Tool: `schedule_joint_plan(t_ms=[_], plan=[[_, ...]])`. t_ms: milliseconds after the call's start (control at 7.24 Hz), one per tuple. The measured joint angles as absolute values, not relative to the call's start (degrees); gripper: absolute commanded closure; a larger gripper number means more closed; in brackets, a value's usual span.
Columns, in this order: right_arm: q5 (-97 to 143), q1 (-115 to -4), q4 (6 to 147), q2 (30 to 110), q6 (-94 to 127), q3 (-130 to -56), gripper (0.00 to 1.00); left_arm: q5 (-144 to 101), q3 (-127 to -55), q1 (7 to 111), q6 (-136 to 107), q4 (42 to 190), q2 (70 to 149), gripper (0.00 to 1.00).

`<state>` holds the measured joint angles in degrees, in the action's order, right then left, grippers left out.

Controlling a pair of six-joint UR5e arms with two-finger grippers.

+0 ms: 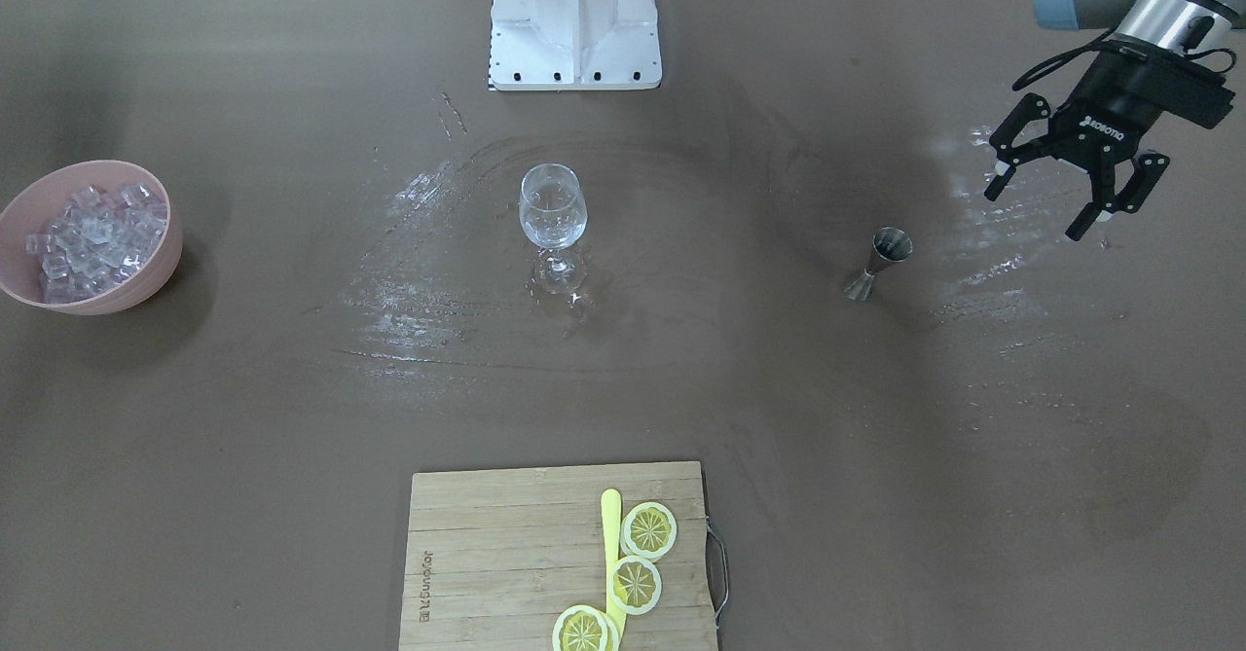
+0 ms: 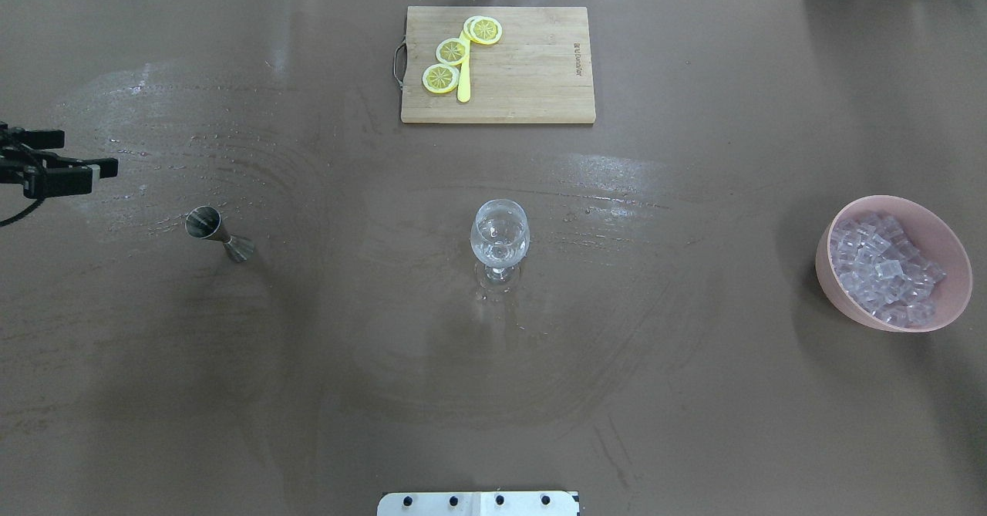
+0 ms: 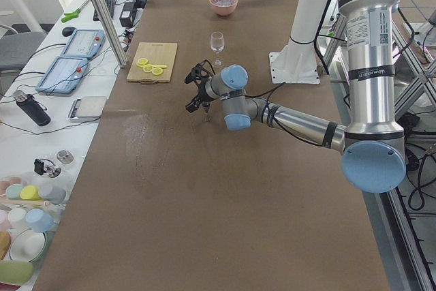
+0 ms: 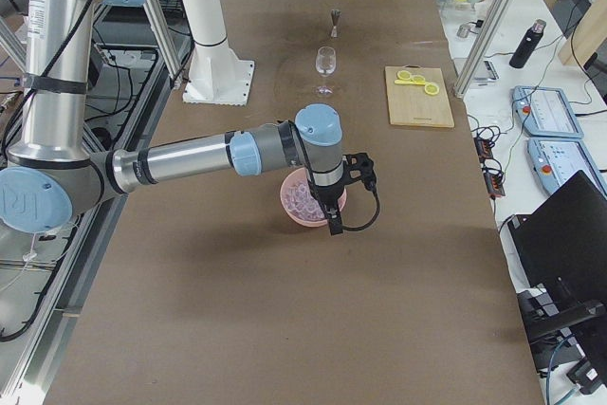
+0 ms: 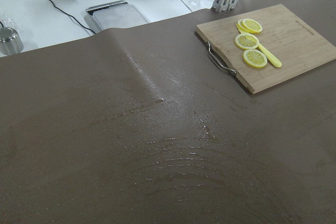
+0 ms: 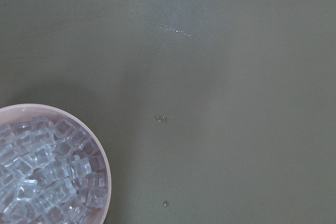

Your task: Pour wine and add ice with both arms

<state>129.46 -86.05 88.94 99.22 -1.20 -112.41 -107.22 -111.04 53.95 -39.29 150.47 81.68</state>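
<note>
Left claw [image 1: 1034, 213] released near small steel double-cone jigger [image 1: 881, 264], likely staged to grab it; right claw [image 4: 334, 223] at pink bowl [image 2: 826, 273] of clear ice cubes [image 2: 887, 269], open and empty.

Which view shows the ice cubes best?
The right wrist-mounted view: the ice is close, single cubes distinct, though the pink bowl is cropped. Overhead and front-facing views show the whole bowl, smaller. In exterior right the right arm partly covers it; exterior left shows it tiny; left wrist, nothing.
</note>
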Motion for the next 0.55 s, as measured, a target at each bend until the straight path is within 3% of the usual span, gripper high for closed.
schedule_joint_plan(t_ms=[553], plan=[[129.5,-86.0,88.7,99.5,-1.1,-112.5,0.01,-85.4,-112.5,40.8,-39.5,156.3,75.6,0.02]])
